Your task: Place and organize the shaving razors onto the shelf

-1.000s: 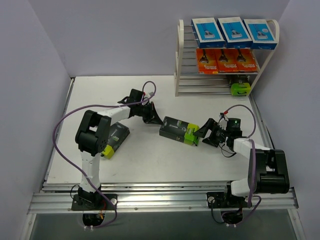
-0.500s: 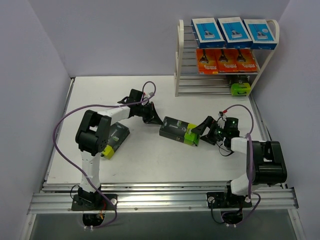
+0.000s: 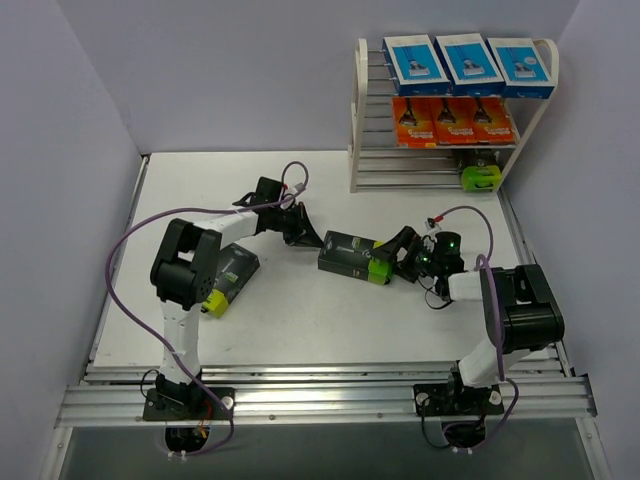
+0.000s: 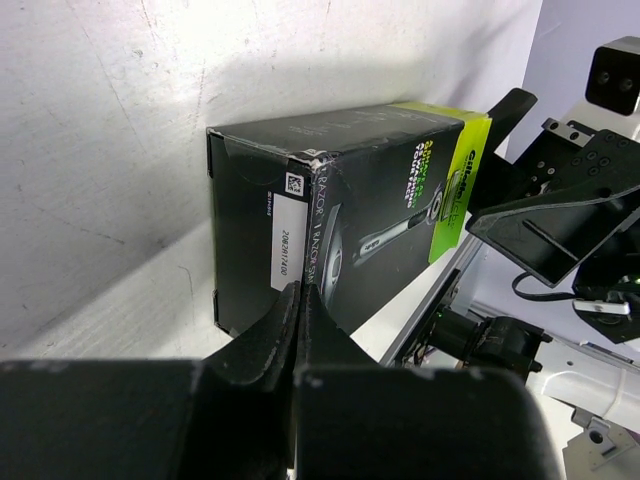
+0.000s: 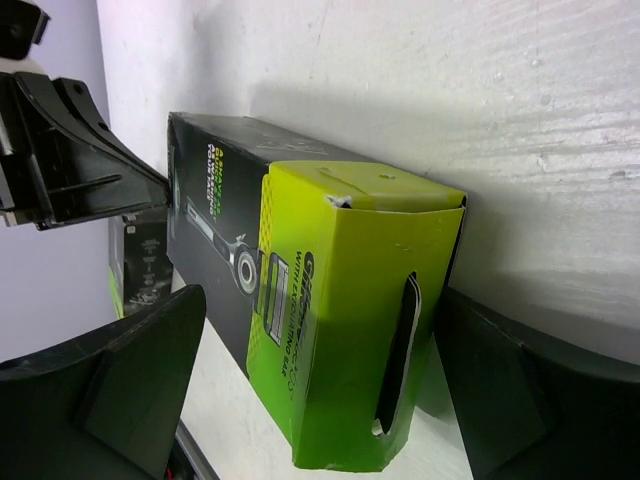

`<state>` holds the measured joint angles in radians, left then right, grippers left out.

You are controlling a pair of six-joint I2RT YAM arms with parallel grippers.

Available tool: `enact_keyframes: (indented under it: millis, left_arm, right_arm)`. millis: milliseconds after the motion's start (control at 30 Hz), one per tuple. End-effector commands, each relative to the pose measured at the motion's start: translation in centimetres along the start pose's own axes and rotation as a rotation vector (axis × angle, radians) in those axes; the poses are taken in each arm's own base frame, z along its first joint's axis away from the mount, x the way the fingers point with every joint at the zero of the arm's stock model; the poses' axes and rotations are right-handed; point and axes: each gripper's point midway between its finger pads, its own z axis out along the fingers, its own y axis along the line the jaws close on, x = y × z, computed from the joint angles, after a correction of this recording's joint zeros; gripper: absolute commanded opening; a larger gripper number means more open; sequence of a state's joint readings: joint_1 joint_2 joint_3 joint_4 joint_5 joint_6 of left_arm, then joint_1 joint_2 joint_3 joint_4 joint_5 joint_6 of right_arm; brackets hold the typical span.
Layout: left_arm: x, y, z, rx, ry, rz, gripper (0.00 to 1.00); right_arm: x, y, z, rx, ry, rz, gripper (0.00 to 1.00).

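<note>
A black razor pack with a lime-green end (image 3: 352, 258) rests on the table at mid-table. My left gripper (image 3: 306, 236) is shut and empty, its tips against the pack's black end (image 4: 300, 296). My right gripper (image 3: 398, 258) is open, with one finger on each side of the green end (image 5: 345, 330), not closed on it. A second black-and-green pack (image 3: 228, 279) lies under my left arm. The cream shelf (image 3: 357, 120) holds three blue-and-white packs (image 3: 468, 62) on top, three orange packs (image 3: 452, 120) below, and one black-and-green pack (image 3: 480, 177) on the lower tier.
The shelf stands at the back right against the wall. Purple cables loop from both arms over the table. My right gripper's fingers (image 4: 560, 200) show in the left wrist view behind the pack. My left gripper (image 5: 80, 165) shows beyond the pack in the right wrist view.
My right gripper has moved left to the pack's green end and now straddles it. The left gripper and the pack have barely moved.
</note>
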<state>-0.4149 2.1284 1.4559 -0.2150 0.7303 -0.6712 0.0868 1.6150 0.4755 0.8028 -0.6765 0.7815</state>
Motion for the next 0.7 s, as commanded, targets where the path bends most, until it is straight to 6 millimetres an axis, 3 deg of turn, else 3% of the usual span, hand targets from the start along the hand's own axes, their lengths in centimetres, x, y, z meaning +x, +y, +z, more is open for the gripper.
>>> enact_keyframes:
  millis: [0, 100, 400, 533, 667]
  left_arm:
    - [2.1, 3.0, 2.6, -0.066, 0.056, -0.041, 0.02]
    - [2.3, 3.0, 2.7, -0.055, 0.061, -0.053, 0.02]
    - [2.6, 2.6, 3.2, 0.008, 0.076, -0.097, 0.02]
    - [2.4, 2.4, 3.0, 0.012, 0.069, -0.092, 0.02]
    - [2.4, 2.1, 3.0, 0.021, 0.072, -0.09, 0.02]
  right_arm:
    - [1.5, 2.3, 0.6, -0.109, 0.039, 0.017, 0.89]
    - [1.8, 3.3, 0.7, -0.166, 0.043, 0.029, 0.85]
    - [1.8, 9.3, 0.3, -0.346, 0.042, -0.019, 0.71]
    - [1.7, 10.2, -0.1, -0.352, 0.042, -0.032, 0.65]
    - [1.6, 10.9, -0.6, -0.363, 0.046, -0.039, 0.51]
